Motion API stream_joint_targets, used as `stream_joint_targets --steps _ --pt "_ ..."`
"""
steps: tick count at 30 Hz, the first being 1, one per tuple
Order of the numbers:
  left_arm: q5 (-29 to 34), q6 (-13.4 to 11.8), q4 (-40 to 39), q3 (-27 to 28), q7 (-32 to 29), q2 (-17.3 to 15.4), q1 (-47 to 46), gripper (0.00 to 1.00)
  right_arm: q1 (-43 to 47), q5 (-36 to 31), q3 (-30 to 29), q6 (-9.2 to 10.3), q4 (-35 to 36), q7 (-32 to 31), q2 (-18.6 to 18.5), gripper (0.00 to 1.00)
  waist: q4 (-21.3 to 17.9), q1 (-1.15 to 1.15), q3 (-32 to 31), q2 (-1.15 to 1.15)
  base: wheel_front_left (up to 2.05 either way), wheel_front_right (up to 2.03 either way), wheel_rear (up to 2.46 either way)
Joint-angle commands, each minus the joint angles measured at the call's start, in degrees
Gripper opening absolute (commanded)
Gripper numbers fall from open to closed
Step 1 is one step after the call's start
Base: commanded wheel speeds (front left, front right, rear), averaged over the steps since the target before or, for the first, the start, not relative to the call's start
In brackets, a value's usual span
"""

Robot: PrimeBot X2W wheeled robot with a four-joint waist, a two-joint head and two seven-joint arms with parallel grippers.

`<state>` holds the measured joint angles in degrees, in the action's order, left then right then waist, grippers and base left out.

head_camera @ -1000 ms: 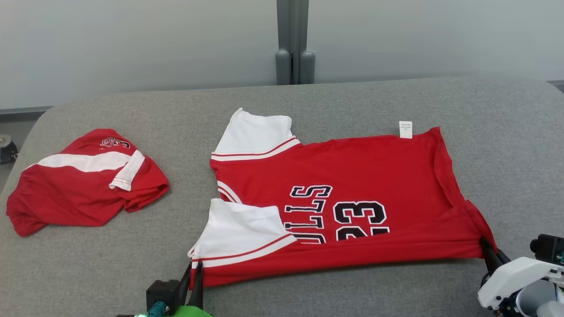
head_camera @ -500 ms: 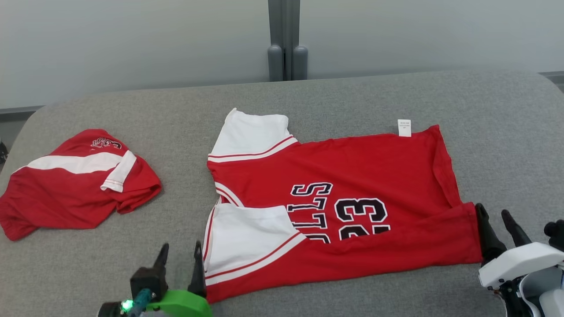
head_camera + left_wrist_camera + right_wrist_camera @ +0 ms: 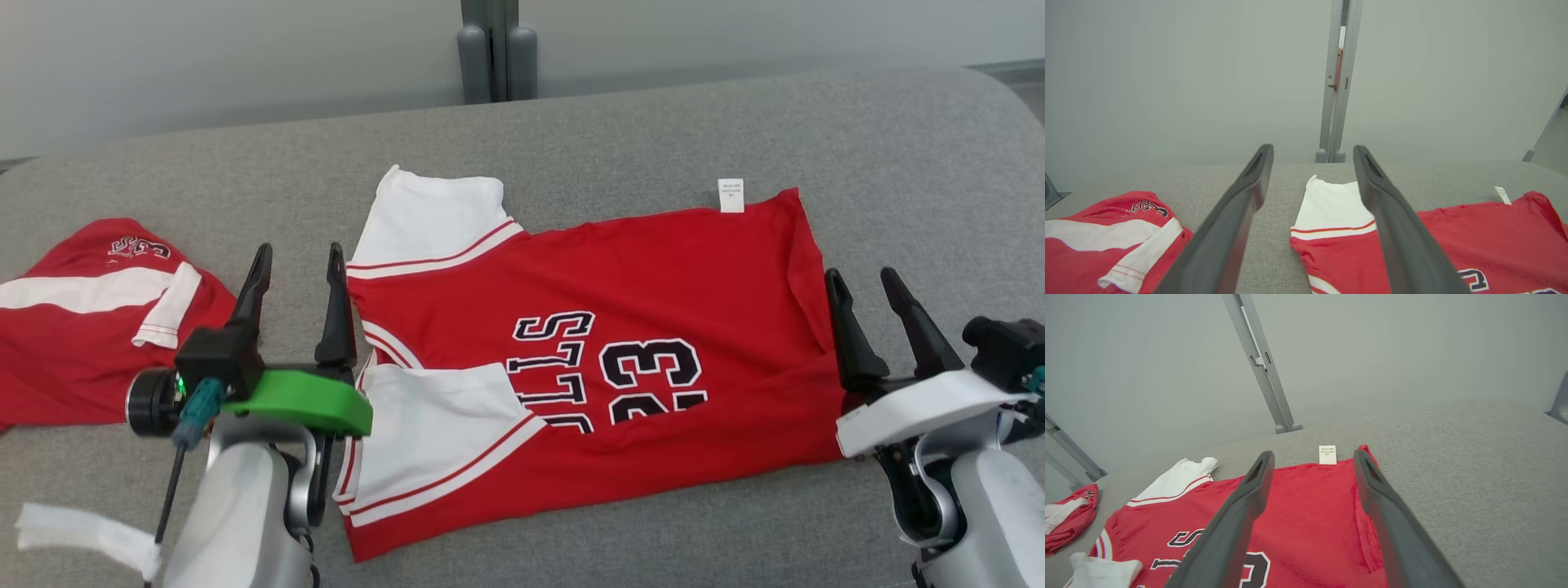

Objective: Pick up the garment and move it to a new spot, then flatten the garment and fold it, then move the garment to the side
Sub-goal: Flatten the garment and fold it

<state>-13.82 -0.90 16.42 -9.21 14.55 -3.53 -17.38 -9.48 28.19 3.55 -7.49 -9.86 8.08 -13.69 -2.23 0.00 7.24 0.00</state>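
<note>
The left gripper (image 3: 299, 253) and the right gripper (image 3: 859, 278) both stand open and hold nothing. The red shirt (image 3: 637, 327) lies spread between them, at 3 o'clock from the left and 9 o'clock from the right, with its long axis from 9 to 3. Free grey cushion (image 3: 653, 114) lies at 12 o'clock, and a second red garment (image 3: 73, 343) at far 9.

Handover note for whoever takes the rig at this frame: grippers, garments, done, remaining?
Left gripper: open, empty, beside the jersey's sleeve end.
Right gripper: open, empty, beside its hem end.
Red jersey: spread on the grey table, near edge folded over the number; a second red garment lies bunched at the left.
Done: flattened, first fold apparently laid.
Left: likely further folding, then moving it aside.
</note>
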Motion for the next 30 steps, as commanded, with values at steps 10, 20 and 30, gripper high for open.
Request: stream_joint_targets --steps 10,20,30 --pt "0.22 7.98 13.23 -7.62 -22.62 -8.36 -26.83 1.00 -13.93 -1.30 3.81 0.00 1.48 -1.82 -0.71 1.00 -6.41 0.00 14.03 0.00 0.00 0.00 0.00" --pt "-13.35 8.34 19.12 -30.20 -43.64 -21.98 -45.78 1.00 -24.22 -0.61 8.08 0.00 0.95 -1.12 -1.26 1.00 -11.89 0.00 20.58 0.00 0.00 0.00 0.00" --pt "-20.67 8.36 25.54 -36.53 -44.70 -28.29 -52.81 1.00 -25.22 -0.90 9.26 0.00 1.74 0.35 -0.78 1.00 -14.47 0.00 23.22 0.00 0.00 0.00 0.00"
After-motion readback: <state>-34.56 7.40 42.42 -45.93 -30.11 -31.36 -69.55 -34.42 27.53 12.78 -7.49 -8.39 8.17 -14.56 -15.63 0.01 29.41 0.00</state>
